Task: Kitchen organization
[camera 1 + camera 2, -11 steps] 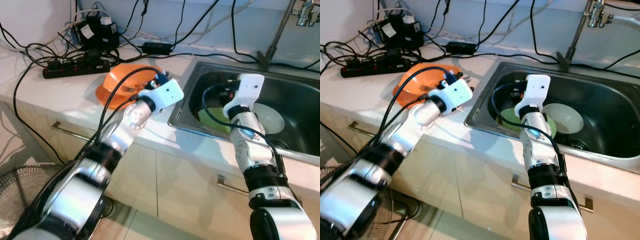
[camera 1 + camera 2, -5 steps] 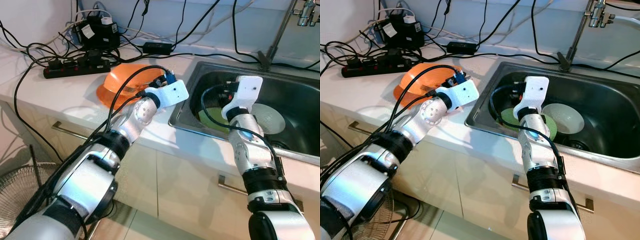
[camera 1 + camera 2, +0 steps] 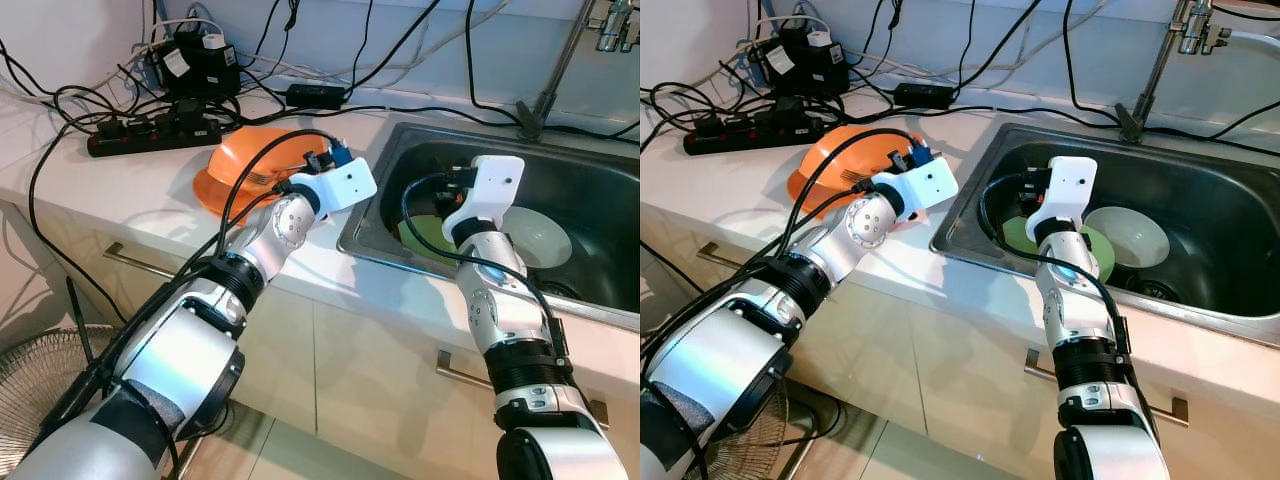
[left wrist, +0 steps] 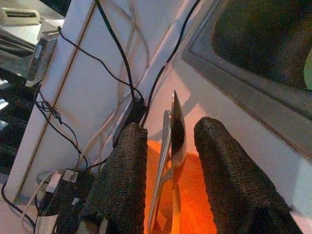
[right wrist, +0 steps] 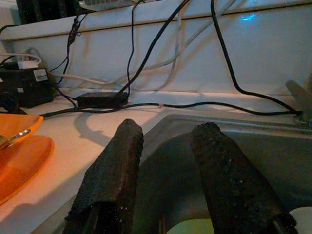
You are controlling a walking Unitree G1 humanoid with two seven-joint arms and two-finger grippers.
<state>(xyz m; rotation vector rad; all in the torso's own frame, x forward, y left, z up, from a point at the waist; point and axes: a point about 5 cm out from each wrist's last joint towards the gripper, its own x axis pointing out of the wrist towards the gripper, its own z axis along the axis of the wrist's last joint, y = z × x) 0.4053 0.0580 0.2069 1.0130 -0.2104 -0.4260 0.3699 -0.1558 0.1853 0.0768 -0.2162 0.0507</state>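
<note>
An orange bowl [image 3: 258, 158] sits on an orange plate [image 3: 213, 192] on the white counter, left of the sink. My left gripper [image 4: 171, 127] hovers at the bowl's right rim. It is open, and a metal fork [image 4: 175, 122] stands edge-on between its fingers [image 4: 124, 175]; I see no contact with either one. My right gripper [image 5: 168, 126] is held open over the sink [image 3: 600, 180], empty, above a green plate [image 3: 424, 237]. A white bowl [image 3: 545, 238] lies beside the green plate.
A black power strip [image 3: 150, 135], adapters and many cables crowd the back of the counter. The faucet [image 3: 548, 90] rises behind the sink. A fan [image 3: 40, 370] stands on the floor at lower left. Cabinet handles [image 3: 135, 262] jut out below the counter edge.
My left arm has shifted and turned a little, its gripper still at the orange bowl's rim. The right arm has hardly moved.
</note>
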